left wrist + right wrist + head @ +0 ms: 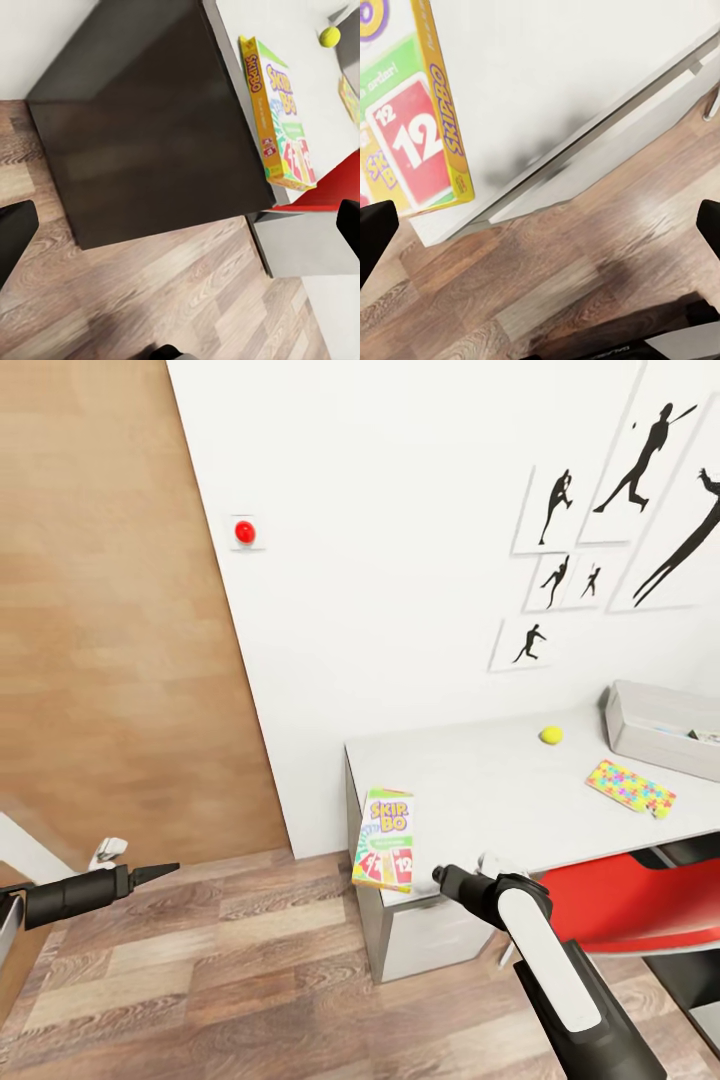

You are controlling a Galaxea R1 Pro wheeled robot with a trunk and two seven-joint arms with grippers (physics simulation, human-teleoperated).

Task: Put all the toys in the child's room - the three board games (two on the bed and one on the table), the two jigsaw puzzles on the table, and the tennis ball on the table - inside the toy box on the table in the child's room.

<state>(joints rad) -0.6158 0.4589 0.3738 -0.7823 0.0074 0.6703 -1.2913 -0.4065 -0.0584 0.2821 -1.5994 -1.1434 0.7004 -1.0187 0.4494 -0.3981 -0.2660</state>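
Toy box (pixel 660 732) on table (pixel 470 790) far corner, contents barely visible

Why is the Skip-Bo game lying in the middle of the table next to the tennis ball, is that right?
Not quite. The Skip-Bo game lies at the near corner of the table, sticking out a bit over its left edge, not in the middle. The tennis ball sits well away from it, farther back toward the toy box. The head view shows this.
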